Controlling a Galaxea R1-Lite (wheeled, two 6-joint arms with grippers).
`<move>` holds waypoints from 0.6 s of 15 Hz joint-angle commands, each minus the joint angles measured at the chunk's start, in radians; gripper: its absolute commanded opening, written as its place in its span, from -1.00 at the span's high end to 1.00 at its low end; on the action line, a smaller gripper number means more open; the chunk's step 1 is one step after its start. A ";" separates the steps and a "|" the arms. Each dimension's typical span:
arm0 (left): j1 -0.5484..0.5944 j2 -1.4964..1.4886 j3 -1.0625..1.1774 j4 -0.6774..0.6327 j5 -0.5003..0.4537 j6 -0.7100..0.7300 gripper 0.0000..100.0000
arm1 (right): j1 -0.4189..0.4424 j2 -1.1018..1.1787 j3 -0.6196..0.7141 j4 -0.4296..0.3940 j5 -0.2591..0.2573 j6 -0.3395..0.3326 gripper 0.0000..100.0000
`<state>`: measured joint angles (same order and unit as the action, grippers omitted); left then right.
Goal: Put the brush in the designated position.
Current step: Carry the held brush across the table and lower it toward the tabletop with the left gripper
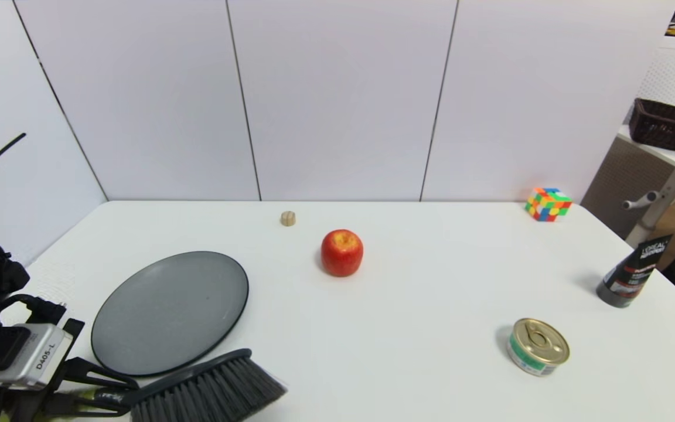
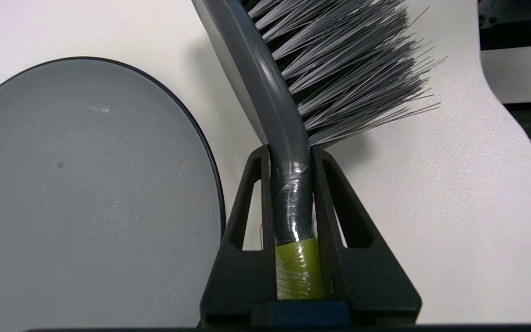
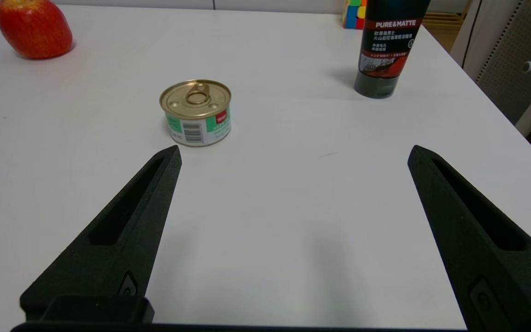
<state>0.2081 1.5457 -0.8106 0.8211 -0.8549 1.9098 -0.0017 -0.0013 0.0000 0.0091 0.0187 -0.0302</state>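
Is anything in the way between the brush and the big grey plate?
Nothing visible is. The left claw is shut on the brush, right next to the grey plate, with only bare table between them. The apple sits farther back. The right claw is open, off by the can.

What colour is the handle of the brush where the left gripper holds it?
Olive green on the brush handle, turning dark grey further up; clearest in the left wrist view.
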 commanded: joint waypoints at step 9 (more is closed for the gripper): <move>-0.036 0.212 -0.084 0.003 0.007 0.061 1.00 | 0.000 0.001 0.002 0.000 0.000 0.000 -1.00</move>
<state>0.1885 1.7187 -0.8821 0.8183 -0.8438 1.9609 -0.0017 -0.0013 0.0000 0.0091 0.0191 -0.0302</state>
